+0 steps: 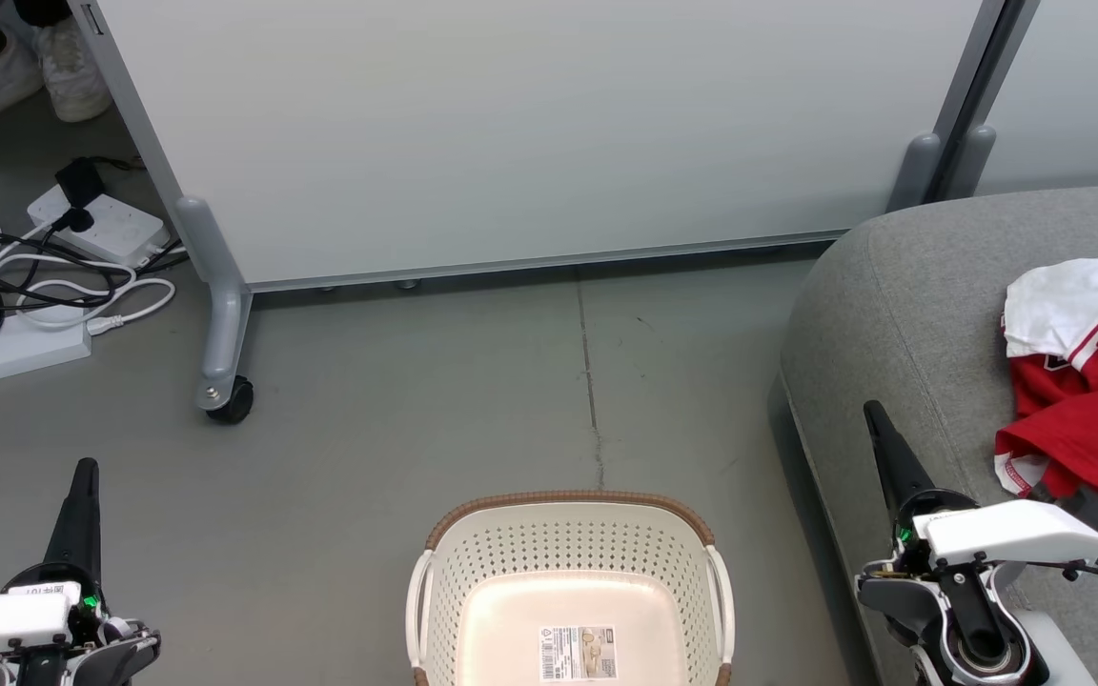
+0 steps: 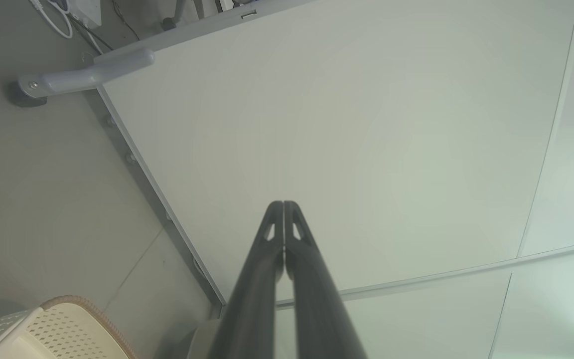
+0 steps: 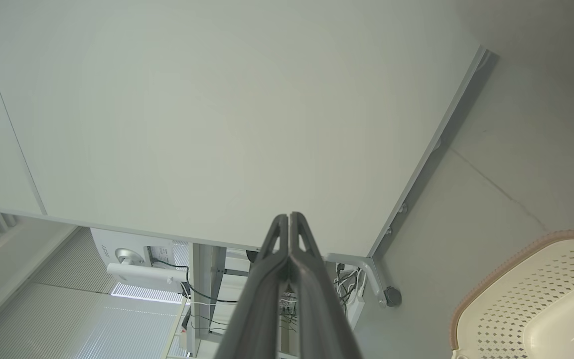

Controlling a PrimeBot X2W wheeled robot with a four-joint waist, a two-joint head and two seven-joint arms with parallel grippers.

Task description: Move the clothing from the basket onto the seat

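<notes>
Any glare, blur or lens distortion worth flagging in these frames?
Head view: sharp and evenly lit, but the basket floor is washed out by glare. Left wrist view: left gripper blurs toward the lens, and the partition edge bows. Right wrist view: right gripper likewise soft near the bottom edge.

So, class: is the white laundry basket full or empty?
Empty: the basket shows its bare bottom and label, with nothing inside. The red-and-white clothing lies on the grey seat.
</notes>
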